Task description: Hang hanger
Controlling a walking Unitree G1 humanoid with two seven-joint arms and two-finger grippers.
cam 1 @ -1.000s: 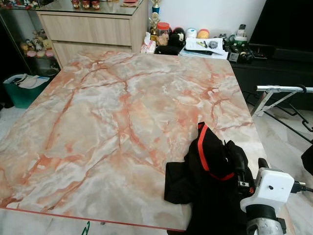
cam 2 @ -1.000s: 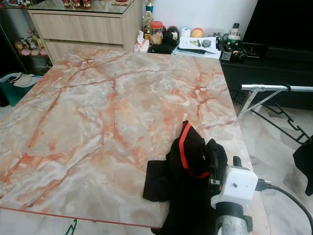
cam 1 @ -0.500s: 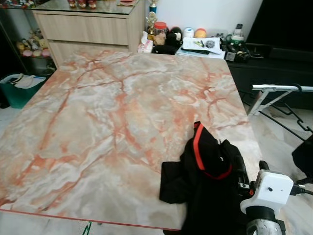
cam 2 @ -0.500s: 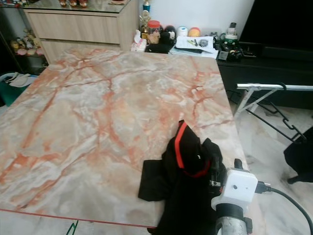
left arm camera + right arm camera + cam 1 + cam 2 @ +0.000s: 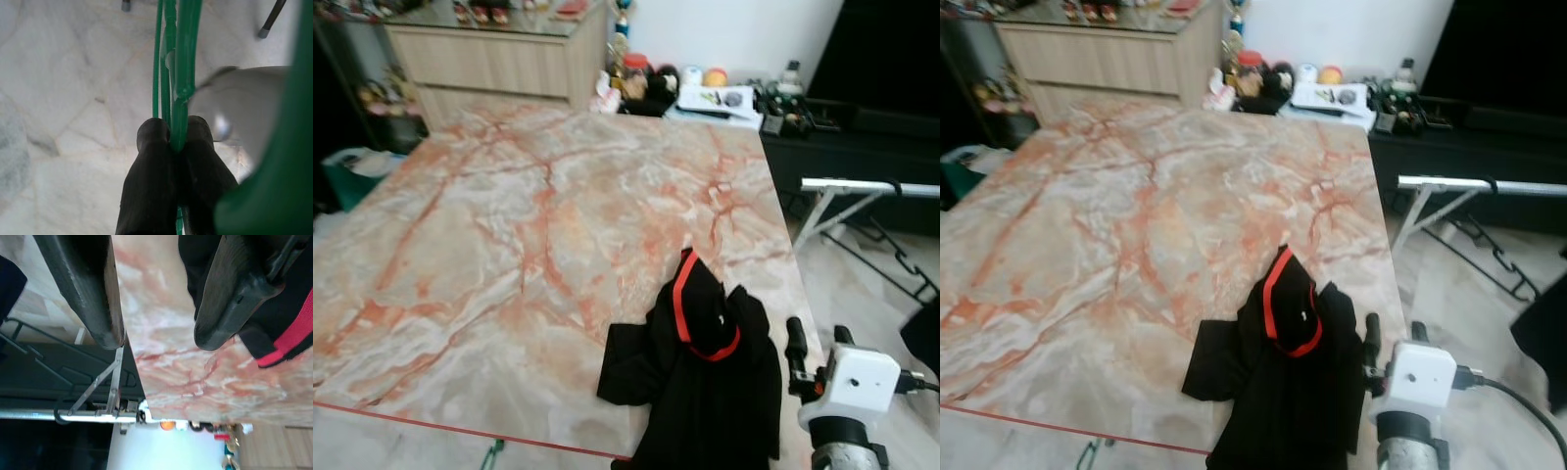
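While the left gripper was clamped tight on the green hanger above pale floor tiles, the right gripper sat at lower right of the left eye view, fingers spread apart with nothing between. Black garment with red collar trim lay bunched at the marble table's lower-right edge, just beside that gripper. Metal rack bar stood at right, well apart.

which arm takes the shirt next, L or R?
Right, probably. The right gripper is open beside the black shirt at the table edge. The left gripper is shut on the green hanger, so it is occupied.
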